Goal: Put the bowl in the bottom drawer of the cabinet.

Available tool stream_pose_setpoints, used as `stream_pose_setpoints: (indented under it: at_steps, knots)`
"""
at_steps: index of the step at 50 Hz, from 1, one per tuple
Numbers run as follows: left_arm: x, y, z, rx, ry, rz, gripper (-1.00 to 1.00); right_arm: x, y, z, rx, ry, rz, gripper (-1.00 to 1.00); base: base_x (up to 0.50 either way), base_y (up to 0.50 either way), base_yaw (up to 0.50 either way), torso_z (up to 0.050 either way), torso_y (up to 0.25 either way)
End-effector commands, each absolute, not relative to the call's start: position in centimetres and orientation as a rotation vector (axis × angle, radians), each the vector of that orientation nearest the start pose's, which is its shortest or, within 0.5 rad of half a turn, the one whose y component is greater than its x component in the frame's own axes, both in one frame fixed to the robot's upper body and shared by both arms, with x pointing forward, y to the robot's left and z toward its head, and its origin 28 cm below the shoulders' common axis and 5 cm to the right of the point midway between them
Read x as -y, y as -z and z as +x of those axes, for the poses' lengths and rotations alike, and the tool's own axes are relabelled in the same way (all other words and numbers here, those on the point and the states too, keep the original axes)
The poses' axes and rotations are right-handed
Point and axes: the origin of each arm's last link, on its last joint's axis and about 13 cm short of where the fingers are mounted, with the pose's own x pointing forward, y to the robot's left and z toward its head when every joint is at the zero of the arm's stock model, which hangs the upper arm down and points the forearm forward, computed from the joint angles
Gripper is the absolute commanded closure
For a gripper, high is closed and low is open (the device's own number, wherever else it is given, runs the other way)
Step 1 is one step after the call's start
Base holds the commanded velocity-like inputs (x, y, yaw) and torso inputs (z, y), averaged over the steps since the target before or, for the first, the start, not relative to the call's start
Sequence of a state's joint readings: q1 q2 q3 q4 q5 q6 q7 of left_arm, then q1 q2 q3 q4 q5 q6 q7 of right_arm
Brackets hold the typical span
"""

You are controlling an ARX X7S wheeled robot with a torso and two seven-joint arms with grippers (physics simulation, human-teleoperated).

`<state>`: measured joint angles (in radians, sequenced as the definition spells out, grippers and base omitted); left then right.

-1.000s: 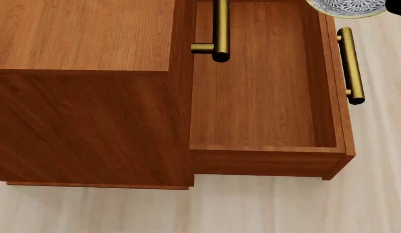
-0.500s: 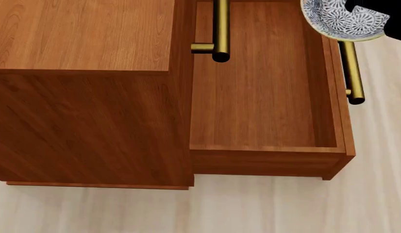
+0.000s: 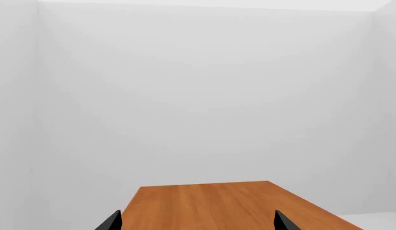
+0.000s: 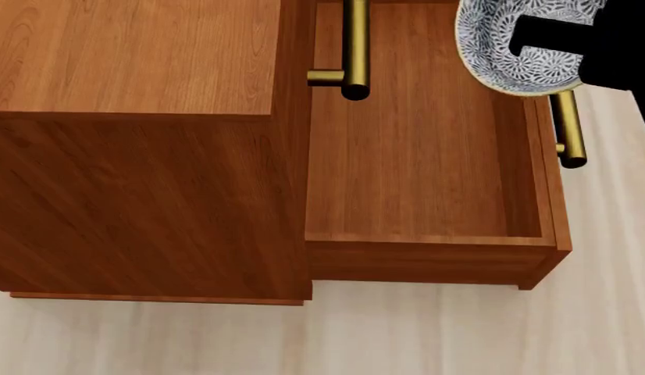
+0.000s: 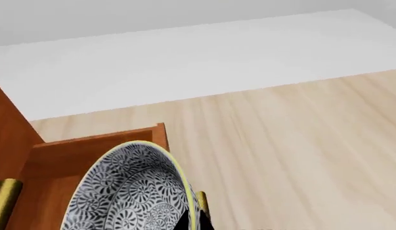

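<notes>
The bowl [image 4: 494,43], white with a dense blue pattern, hangs tilted above the far corner of the bottom drawer [image 4: 406,156], by the drawer's front board. My right gripper [image 4: 557,47] is shut on its rim, one black finger inside the bowl. In the right wrist view the bowl [image 5: 131,191] fills the lower left, and the right gripper [image 5: 192,221] pinches its yellowish rim. The drawer stands pulled out of the cabinet [image 4: 135,62], its inside bare. My left gripper [image 3: 198,226] is open above the cabinet's top [image 3: 217,206], holding nothing.
The drawer's brass bar handle [image 4: 564,125] runs along its outer front. An upper drawer's brass handle [image 4: 354,47] juts over the open drawer's inner side. A pale wood tabletop [image 4: 406,336] surrounds the cabinet. White walls [image 3: 198,96] stand behind.
The right gripper has carried the bowl from the view's top edge further in, over the drawer's far corner. The cabinet and drawer have not moved.
</notes>
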<state>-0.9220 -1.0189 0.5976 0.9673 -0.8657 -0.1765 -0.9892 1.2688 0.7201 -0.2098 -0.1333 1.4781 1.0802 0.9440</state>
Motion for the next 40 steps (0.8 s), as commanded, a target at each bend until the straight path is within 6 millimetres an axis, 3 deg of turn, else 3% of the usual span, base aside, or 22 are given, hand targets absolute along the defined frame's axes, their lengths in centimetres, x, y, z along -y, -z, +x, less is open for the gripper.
stream_pose_setpoints:
  at_steps: [1, 40]
  knots:
    - [-22.1, -28.6, 16.9, 0.853, 0.102, 0.022, -1.00, 16.7, -34.4, 26.9, 0.000, 0.138, 0.053, 1.00, 0.00, 0.00, 0.00, 0.000, 0.000]
    - [-22.1, -28.6, 16.8, 0.855, 0.099, 0.021, -1.00, 14.8, -33.1, 28.1, -0.036, 0.078, -0.011, 1.00, 0.00, 0.00, 0.00, 0.000, 0.001]
